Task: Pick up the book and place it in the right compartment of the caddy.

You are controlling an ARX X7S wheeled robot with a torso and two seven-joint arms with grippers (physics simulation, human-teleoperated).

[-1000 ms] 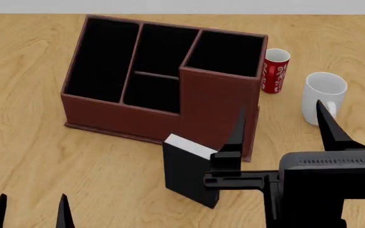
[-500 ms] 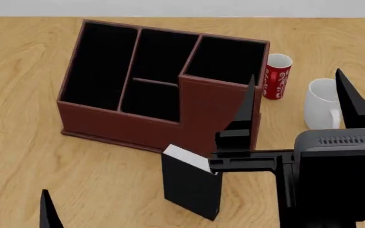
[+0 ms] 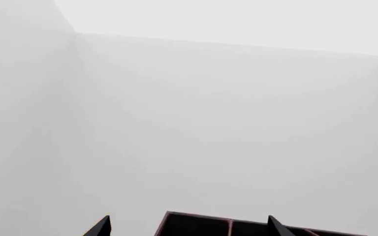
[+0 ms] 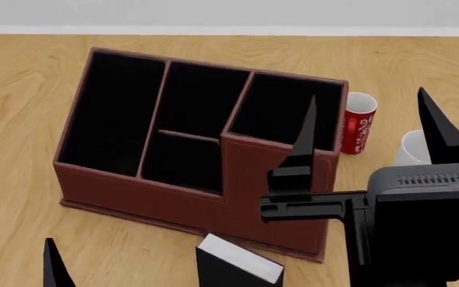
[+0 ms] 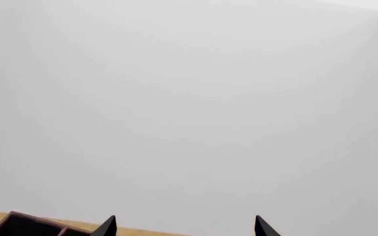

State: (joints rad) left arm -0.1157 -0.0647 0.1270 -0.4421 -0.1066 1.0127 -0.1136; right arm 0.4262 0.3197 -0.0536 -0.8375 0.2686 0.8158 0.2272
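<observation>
The reddish-brown caddy [image 4: 174,191] stands on the wooden table, its taller right compartment [image 4: 281,119] black-lined and empty. The black book [image 4: 238,269] with white page edges stands on the table just in front of that taller end, cut off by the head view's lower edge; nothing holds it. My right gripper [image 4: 367,101] is open and empty, raised above the book, its fingers overlapping the right compartment and the white mug. My left gripper [image 3: 189,222] is open and empty; only one fingertip [image 4: 52,260] shows at lower left. The caddy's rim shows in both wrist views [image 3: 241,228] [image 5: 31,226].
A red mug stands just right of the caddy's taller end. A white mug [image 4: 411,149] stands further right, partly hidden behind my right gripper. The wooden table [image 4: 22,179] stretches left and in front of the caddy.
The head view has tilted up, so the caddy and book sit lower in frame. My right gripper has risen from beside the book to the level of the caddy's top. The left fingertip has stayed at about the same height.
</observation>
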